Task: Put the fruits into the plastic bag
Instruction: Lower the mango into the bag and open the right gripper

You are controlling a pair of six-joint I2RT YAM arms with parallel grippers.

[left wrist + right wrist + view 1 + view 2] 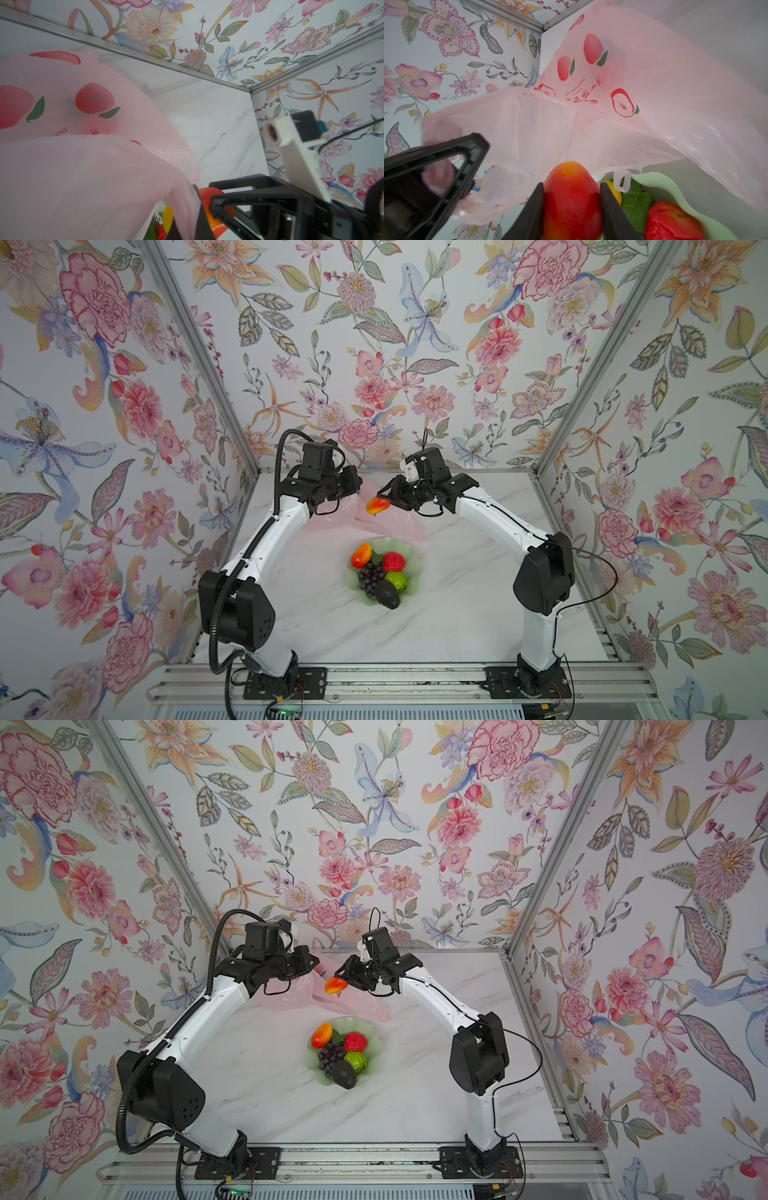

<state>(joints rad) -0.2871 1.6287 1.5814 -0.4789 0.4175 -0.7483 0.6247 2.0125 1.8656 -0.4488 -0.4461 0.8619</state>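
Mango (572, 199) looked hard, slick; your right gripper (572, 187) clamped its middle. Bag (654, 93) looked limp; left gripper (355, 489) pinched its rim.

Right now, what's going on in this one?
The left gripper is shut on the edge of the thin translucent pink plastic bag, holding it raised above the marble tabletop. The right gripper grips an orange-red toy mango in the air beside the bag, not yet inside. A second mango, red strawberry, purple grapes, bumpy green fruit and dark avocado-like fruit lie in the pale green scalloped dish.
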